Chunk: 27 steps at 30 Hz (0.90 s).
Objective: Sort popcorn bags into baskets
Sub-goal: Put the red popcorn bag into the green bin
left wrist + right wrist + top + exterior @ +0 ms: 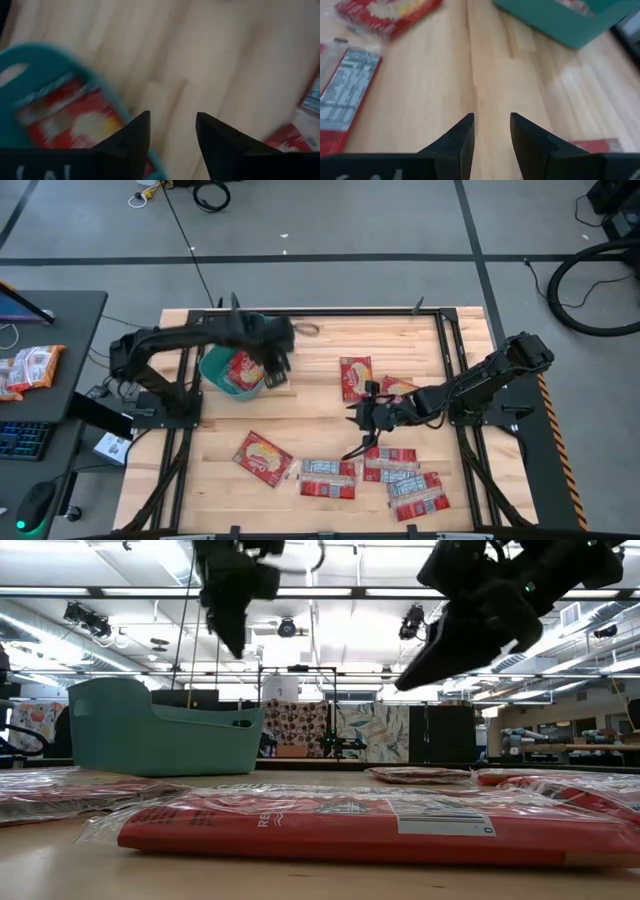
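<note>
Left gripper (pixel 277 370) fingers apart, empty, just beside teal basket (pixel 214 369), right gripper (pixel 362 416) parted, empty, well apart from basket.

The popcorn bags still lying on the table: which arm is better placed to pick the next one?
Probably the right. Its end effector hangs open over the table amid the loose popcorn bags. The left end effector, also open and empty, is at the teal basket, farther from them.

Near the left gripper (pixel 277 370), the tub (pixel 212 370) is teal, holding a red bag (pixel 244 370) with a cream oval. Below the right gripper (pixel 358 420), red bags (pixel 390 464) show white-grey label panels on pale wood table (pixel 310 415).
</note>
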Each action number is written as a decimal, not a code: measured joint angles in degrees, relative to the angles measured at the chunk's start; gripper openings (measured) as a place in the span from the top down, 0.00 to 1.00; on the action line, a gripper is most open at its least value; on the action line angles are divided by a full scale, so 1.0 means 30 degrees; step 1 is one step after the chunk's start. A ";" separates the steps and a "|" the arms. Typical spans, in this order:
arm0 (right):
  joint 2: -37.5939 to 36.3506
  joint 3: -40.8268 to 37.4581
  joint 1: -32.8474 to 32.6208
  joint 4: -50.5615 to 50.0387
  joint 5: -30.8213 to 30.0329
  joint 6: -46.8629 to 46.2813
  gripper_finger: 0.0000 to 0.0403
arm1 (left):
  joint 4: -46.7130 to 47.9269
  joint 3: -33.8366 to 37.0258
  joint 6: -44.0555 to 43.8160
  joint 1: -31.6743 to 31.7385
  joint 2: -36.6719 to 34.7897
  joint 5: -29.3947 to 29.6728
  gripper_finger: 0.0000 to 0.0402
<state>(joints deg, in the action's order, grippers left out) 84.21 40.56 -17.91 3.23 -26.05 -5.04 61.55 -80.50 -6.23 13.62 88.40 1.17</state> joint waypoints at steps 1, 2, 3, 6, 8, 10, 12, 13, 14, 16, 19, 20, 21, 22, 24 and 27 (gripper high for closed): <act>0.0006 0.0000 -0.0001 -0.0182 0.0172 -0.0168 0.68 | -0.0333 0.0073 -0.0198 -0.0791 -0.0001 0.0095 0.59; 0.0006 0.0000 -0.0007 -0.0243 0.0237 -0.0232 0.68 | -0.0377 0.0085 -0.0389 -0.1568 -0.0001 0.0132 0.59; 0.0006 0.0000 -0.0007 -0.0212 0.0265 -0.0239 0.68 | -0.0382 0.0091 -0.0721 -0.2374 -0.0004 0.0204 0.59; 0.0006 0.0000 -0.0003 -0.0180 -0.0001 -0.0076 0.68 | -0.0981 0.0091 -0.1731 -0.4916 0.0030 0.0180 0.59; 0.0006 0.0000 0.0010 -0.0119 -0.0228 0.0101 0.68 | -0.1073 0.0091 -0.2397 -0.6454 0.0030 0.0162 0.59; 0.0006 0.0000 0.0072 -0.0112 -0.0490 0.0182 0.68 | -0.1068 0.0091 -0.3322 -0.7752 0.0030 0.0339 0.59; 0.0006 0.0000 0.0146 -0.0075 -0.0595 0.0154 0.68 | -0.1041 0.0091 -0.4474 -0.8970 0.0030 0.0959 0.59; 0.0006 0.0000 0.0182 -0.0005 -0.0595 0.0112 0.68 | -0.1044 0.0091 -0.5062 -0.9501 0.0030 0.1280 0.59; 0.0006 0.0000 0.0232 0.0082 -0.0595 0.0111 0.68 | -0.1032 0.0091 -0.5487 -1.0037 0.0037 0.1572 0.59; 0.0006 0.0000 0.0288 0.0288 -0.0590 0.0098 0.68 | -0.1031 0.0091 -0.5817 -1.0988 0.0236 0.2098 0.59; 0.0006 0.0000 0.0291 0.0659 -0.0436 0.0104 0.68 | -0.0814 0.0106 -0.5856 -1.2318 0.0655 0.2546 0.59; 0.0006 0.0000 0.0299 0.0717 -0.0410 0.0107 0.68 | -0.0843 0.0105 -0.5901 -1.2730 0.0869 0.2597 0.59; 0.0006 0.0000 0.0299 0.0752 -0.0368 0.0178 0.68 | -0.0810 0.0105 -0.6138 -1.3099 0.1182 0.2617 0.59; 0.0006 0.0000 0.0299 0.0782 -0.0353 0.0193 0.68 | -0.0817 0.0105 -0.6320 -1.3413 0.1513 0.2617 0.59; 0.0006 0.0000 0.0299 0.0852 -0.0347 0.0232 0.68 | -0.0689 0.0105 -0.6687 -1.3997 0.2256 0.2600 0.59; 0.0006 0.0000 0.0299 0.1004 -0.0333 0.0570 0.68 | -0.0331 0.0105 -0.6756 -1.4810 0.3355 0.2532 0.59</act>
<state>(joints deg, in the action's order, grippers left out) 84.23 40.56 -17.02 6.24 -27.05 -3.33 60.56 -80.18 -26.50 -30.81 98.46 8.76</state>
